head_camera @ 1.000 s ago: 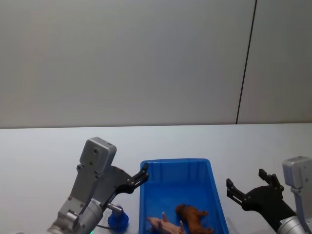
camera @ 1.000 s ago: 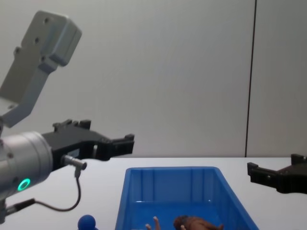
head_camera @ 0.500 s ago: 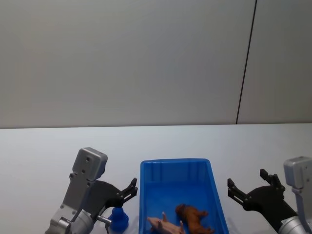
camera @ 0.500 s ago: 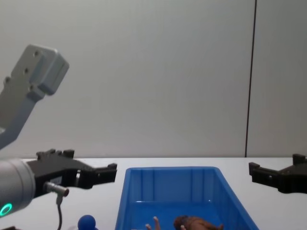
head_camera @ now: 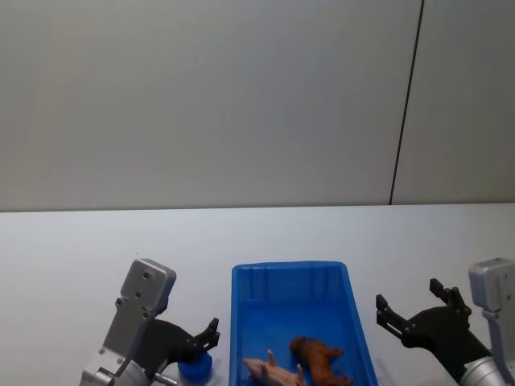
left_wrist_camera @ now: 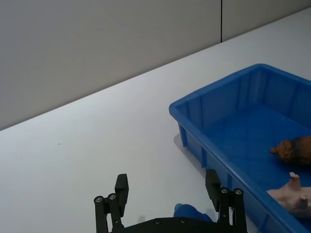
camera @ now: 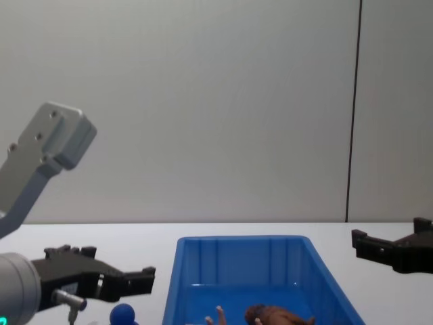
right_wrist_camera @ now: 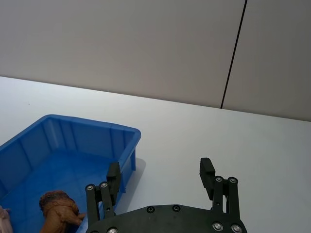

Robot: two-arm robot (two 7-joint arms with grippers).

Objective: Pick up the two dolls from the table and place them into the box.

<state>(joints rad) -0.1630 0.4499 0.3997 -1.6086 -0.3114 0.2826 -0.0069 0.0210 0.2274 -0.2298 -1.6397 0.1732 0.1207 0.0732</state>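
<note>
The dark blue doll [head_camera: 195,368] stands on the white table [head_camera: 80,249] just left of the blue box [head_camera: 290,268]. My left gripper [head_camera: 211,336] hovers open right above it, one finger on each side in the left wrist view, where the blue doll [left_wrist_camera: 192,212] shows low between the fingers [left_wrist_camera: 212,182]. The brown shaggy doll [head_camera: 320,358] lies inside the box, and the chest view shows this doll [camera: 274,315] too. My right gripper [head_camera: 408,295] hangs open to the right of the box, holding nothing.
A pink animal figure [head_camera: 273,371] lies in the box beside the brown doll. A grey wall with a dark vertical seam [head_camera: 406,104] stands behind the table. Bare tabletop stretches left, right and behind the box.
My left gripper has dropped and drawn back from beside the box's near left rim to just over the blue doll. The right arm and the toys in the box have stayed put.
</note>
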